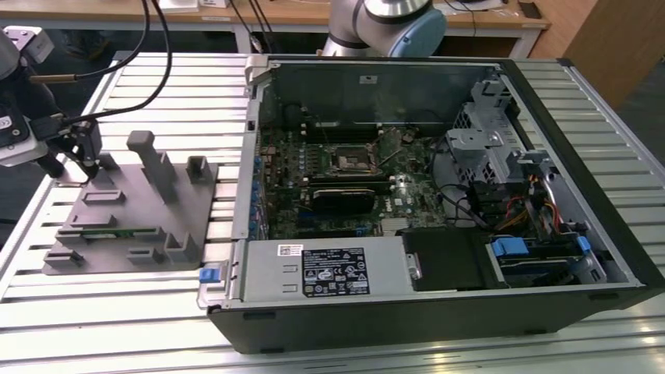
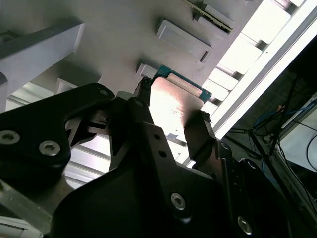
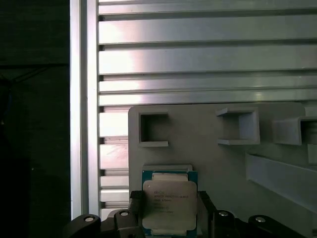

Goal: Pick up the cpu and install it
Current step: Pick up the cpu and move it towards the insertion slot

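The gripper (image 3: 169, 210) is sitting narrowly open, just as wide as the cpu (image 3: 168, 198), with its two dark fingers (image 3: 136, 206) closing on the chip's opposite edges. The second wrist view is showing the same grip from the side, one finger at each side of the pale metal top (image 2: 173, 104).

The cpu is lying flat between the fingers over the grey fixture (image 3: 218, 163), at the fixture's corner beside the slatted table (image 3: 198, 59). Its silvery top is carrying a few faint lines of dark print, and a green board edge is showing around the metal.

In the exterior view the gripper (image 1: 75, 167) is hanging over the far corner of the fixture (image 1: 135, 210) at the exterior view's left. The open case (image 1: 437, 195) is lying to the exterior view's right of the fixture, well apart from the gripper. Inside it the socket (image 1: 353, 161) is sitting on the board, and a white and black label (image 1: 327, 269) with small print is facing up on the box nearer the camera.
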You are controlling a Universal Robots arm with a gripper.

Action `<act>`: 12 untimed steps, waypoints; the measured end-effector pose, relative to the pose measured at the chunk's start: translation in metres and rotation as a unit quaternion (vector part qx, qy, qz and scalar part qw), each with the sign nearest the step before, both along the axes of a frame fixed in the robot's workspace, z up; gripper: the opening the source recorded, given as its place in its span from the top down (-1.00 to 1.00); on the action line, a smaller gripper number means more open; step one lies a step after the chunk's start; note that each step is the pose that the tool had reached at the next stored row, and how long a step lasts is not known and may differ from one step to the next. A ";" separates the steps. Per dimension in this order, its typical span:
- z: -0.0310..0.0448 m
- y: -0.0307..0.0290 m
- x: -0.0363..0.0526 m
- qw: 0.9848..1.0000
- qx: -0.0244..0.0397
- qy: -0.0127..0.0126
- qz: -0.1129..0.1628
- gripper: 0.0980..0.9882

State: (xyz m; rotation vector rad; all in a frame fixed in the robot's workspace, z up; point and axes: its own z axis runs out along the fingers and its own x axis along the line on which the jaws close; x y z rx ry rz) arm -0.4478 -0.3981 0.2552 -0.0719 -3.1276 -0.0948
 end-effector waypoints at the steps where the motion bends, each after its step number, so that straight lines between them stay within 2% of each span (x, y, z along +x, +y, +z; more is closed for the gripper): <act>1: 0.0009 0.0001 0.0000 1.000 0.000 0.000 0.000 0.04; 12: 0.0130 0.0015 0.0000 1.000 0.000 0.000 0.000 0.04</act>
